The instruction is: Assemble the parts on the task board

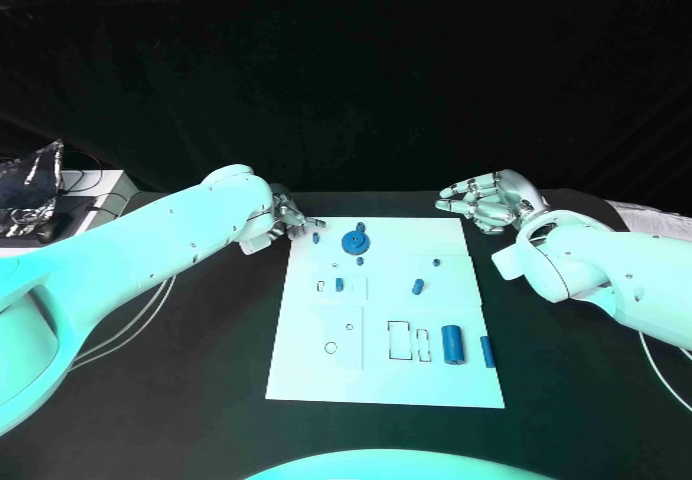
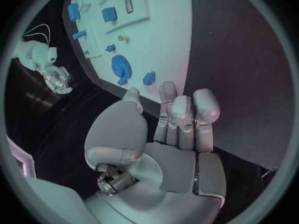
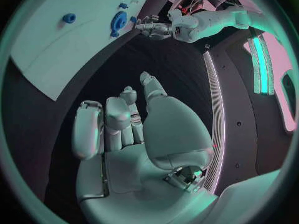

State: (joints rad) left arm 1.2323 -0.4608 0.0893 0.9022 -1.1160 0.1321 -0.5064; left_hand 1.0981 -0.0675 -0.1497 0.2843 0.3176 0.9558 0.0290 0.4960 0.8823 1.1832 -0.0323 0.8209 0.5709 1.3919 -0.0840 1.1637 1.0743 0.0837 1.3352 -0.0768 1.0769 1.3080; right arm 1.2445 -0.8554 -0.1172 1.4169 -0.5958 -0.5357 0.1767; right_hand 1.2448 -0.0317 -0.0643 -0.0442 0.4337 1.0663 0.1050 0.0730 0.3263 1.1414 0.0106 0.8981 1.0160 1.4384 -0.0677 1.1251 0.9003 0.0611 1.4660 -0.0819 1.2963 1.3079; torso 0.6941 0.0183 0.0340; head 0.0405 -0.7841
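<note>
Both hands are off the board (image 1: 433,385) right now. The left hand (image 1: 283,222) hovers at its far left corner, fingers loosely apart and holding nothing, right beside a small blue part (image 1: 317,238). The right hand (image 1: 488,200) hangs past the far right corner, also empty. A blue gear (image 1: 355,242) sits near the far edge, on the white board, left of its middle.

I note a black table (image 1: 173,400), a crumpled clear plastic bag (image 1: 29,190) atop white boxes (image 1: 94,195) at its far left, white papers (image 1: 649,215) far right.
</note>
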